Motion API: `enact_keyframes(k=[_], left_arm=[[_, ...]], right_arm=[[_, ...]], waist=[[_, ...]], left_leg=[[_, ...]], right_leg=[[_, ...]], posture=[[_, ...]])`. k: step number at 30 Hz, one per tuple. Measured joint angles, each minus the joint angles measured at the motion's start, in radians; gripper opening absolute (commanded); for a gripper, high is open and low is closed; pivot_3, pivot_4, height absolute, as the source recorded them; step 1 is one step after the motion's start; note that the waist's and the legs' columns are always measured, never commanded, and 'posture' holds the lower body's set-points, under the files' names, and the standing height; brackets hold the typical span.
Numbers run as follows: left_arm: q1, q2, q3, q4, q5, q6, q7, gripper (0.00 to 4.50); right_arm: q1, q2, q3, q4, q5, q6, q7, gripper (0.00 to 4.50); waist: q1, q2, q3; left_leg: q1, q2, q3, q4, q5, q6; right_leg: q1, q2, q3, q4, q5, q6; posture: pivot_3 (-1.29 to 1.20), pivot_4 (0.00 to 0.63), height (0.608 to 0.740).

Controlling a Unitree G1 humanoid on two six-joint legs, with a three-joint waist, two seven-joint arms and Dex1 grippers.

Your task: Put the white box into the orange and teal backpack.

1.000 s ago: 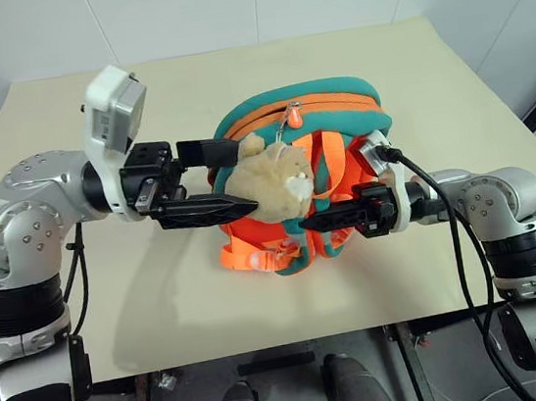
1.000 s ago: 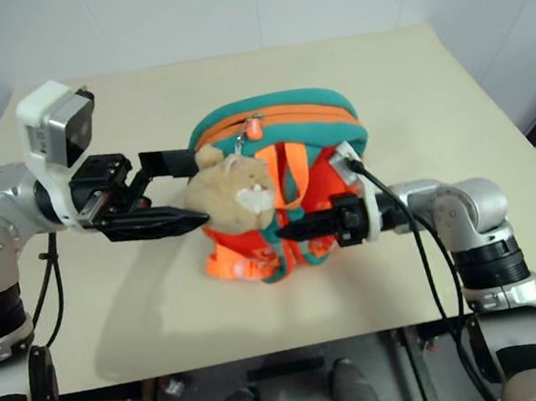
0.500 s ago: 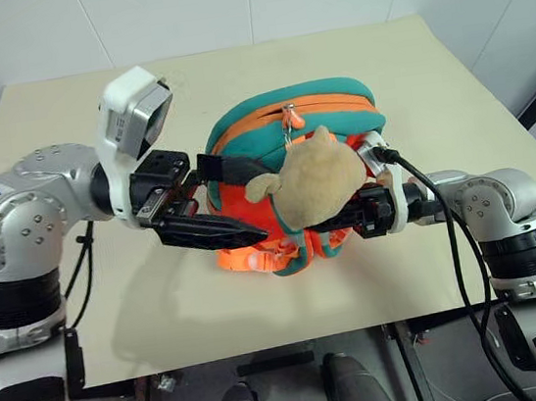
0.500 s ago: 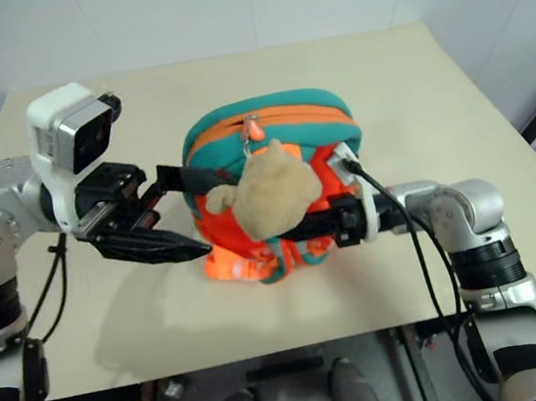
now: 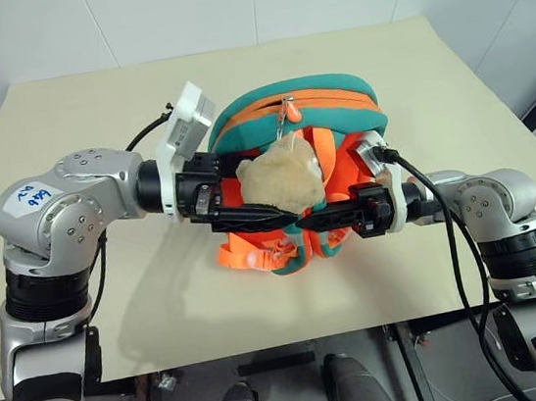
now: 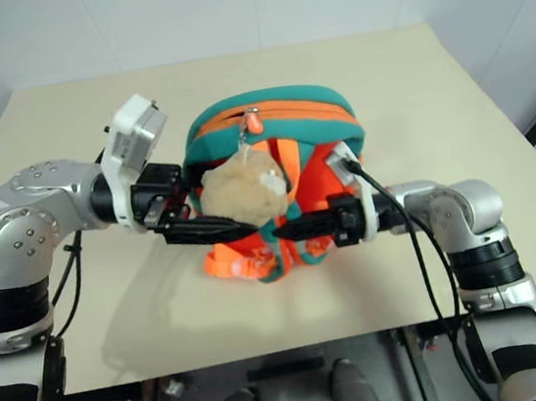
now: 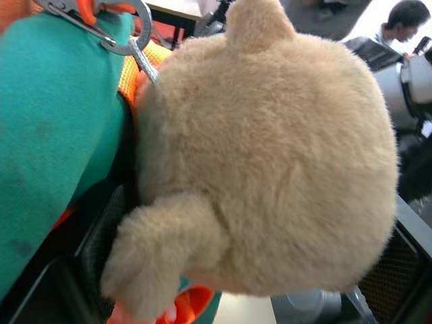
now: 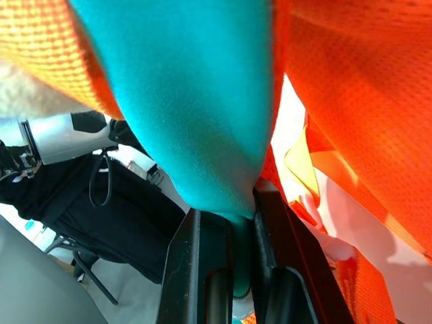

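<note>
At the near side of the pale beige table (image 5: 114,310), the right gripper (image 5: 312,222) reaches in level from the right, its two black fingers pinched together on a teal-edged strap of the small orange and teal backpack (image 5: 336,112); the right wrist view shows the teal fabric wedged between the fingers (image 8: 185,270). Just beyond, the left gripper (image 5: 267,206) comes in from the left with its jaws spread wide, one black finger (image 5: 251,219) running under the tan plush bear toy (image 5: 283,181) that hangs by a metal ring (image 7: 125,30) from the orange zipper pull (image 5: 290,112). In the left wrist view the bear sits between the spread fingers, touching the backpack's teal panel. The backpack stands near the table's middle, its zipper along the top appearing closed. The white box cannot be seen, so its place cannot be told.
</note>
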Motion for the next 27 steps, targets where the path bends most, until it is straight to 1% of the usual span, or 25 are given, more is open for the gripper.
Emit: enact_keyframes(k=[9,13,16,21,23,25,27], left_arm=[[0.024,-0.044,0.093,-0.017,-0.073,0.046,0.13,4.46],[0.104,-0.133,0.14,-0.078,-0.086,0.036,0.251,4.46],[0.12,-0.168,0.158,-0.091,-0.101,0.035,0.312,3.88],[0.14,-0.186,0.166,-0.092,-0.109,0.02,0.356,2.41],[0.142,-0.189,0.166,-0.096,-0.112,0.014,0.367,1.92],[0.147,-0.188,0.166,-0.101,-0.114,0.009,0.371,1.58],[0.153,-0.186,0.167,-0.105,-0.119,0.005,0.374,1.45]], right_arm=[[0.004,0.001,-0.008,-0.008,0.001,-0.002,-0.004,0.01],[0.012,0.009,-0.008,-0.009,0.001,-0.002,-0.011,0.01],[0.013,0.01,-0.009,-0.009,0.001,-0.003,-0.014,0.01],[0.013,0.01,-0.008,-0.009,0.001,-0.001,-0.014,0.01],[0.013,0.011,-0.008,-0.009,0.001,-0.001,-0.014,0.01],[0.013,0.011,-0.008,-0.009,0.001,0.001,-0.014,0.01],[0.013,0.011,-0.007,-0.009,0.001,0.003,-0.014,0.01]], waist=[[0.0,0.0,0.0],[0.002,0.0,0.0],[0.004,0.0,0.0],[0.005,0.0,0.0],[0.004,0.0,0.0],[0.003,0.0,0.0],[0.003,0.0,0.0]], left_leg=[[0.0,0.0,0.0,0.0,0.0,0.0],[0.001,0.0,0.0,0.0,0.0,0.0],[0.001,0.0,0.0,0.001,0.0,0.0],[0.001,0.0,0.0,0.002,0.0,0.0],[0.001,0.0,0.0,0.002,0.0,0.0],[0.001,0.0,0.0,0.002,0.0,0.0],[0.001,0.0,0.0,0.001,0.0,0.0]], right_leg=[[0.0,0.0,0.0,0.0,0.0,0.0],[0.001,0.0,0.0,0.0,0.0,0.0],[0.001,0.0,0.0,0.001,0.0,0.0],[0.001,0.0,0.0,0.0,0.0,0.0],[0.001,0.0,0.0,0.0,0.0,0.0],[0.001,0.0,0.0,0.0,0.0,0.0],[0.001,0.0,0.0,0.0,0.0,0.0]], posture=[[0.0,0.15,0.74],[0.0,0.15,0.74],[0.0,0.15,0.74],[0.0,0.15,0.74],[0.0,0.15,0.74],[0.0,0.15,0.74],[0.0,0.15,0.74]])
